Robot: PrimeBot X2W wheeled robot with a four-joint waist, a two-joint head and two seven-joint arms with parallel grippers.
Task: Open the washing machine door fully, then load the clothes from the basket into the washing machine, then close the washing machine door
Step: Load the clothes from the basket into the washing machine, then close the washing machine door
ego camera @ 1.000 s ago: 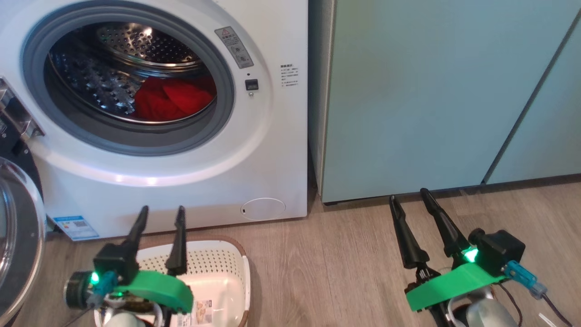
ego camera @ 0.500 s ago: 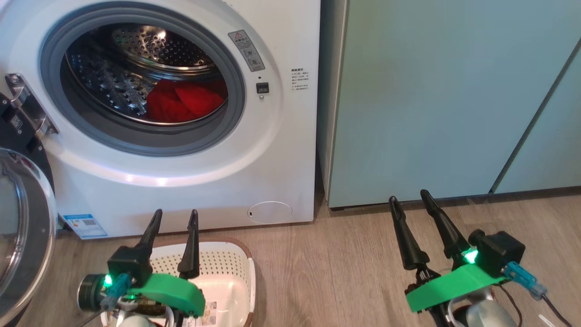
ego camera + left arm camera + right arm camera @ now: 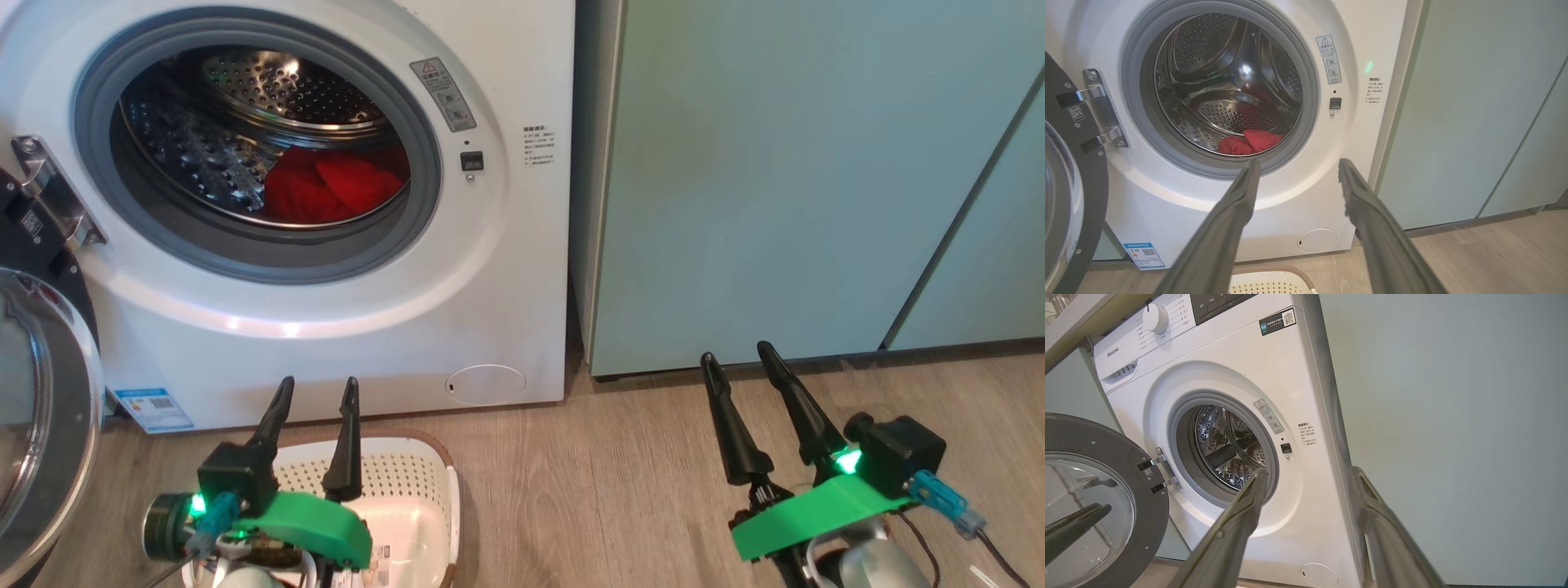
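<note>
The washing machine (image 3: 490, 269) stands at the left with its door (image 3: 41, 425) swung wide open to the left. Red clothes (image 3: 335, 188) lie inside the steel drum, also seen as clothes (image 3: 1249, 141) in the left wrist view. The cream basket (image 3: 408, 490) sits on the floor before the machine, and I see only a paper sticker in it. My left gripper (image 3: 318, 384) hovers open over the basket's far side, holding nothing. My right gripper (image 3: 737, 355) is open and empty above the floor to the right. The door (image 3: 1106, 498) and open drum mouth show past the right gripper (image 3: 1309, 471).
Pale teal cabinets (image 3: 775, 163) run along the wall to the right of the machine. Wooden floor (image 3: 588, 490) lies between the basket and my right arm. The open door juts out over the floor at the left, with its hinge (image 3: 49, 196) beside the drum mouth.
The whole head picture has shifted a little to the right, so the camera turned slightly. Both grippers stay open; clothes, basket and door have not moved.
</note>
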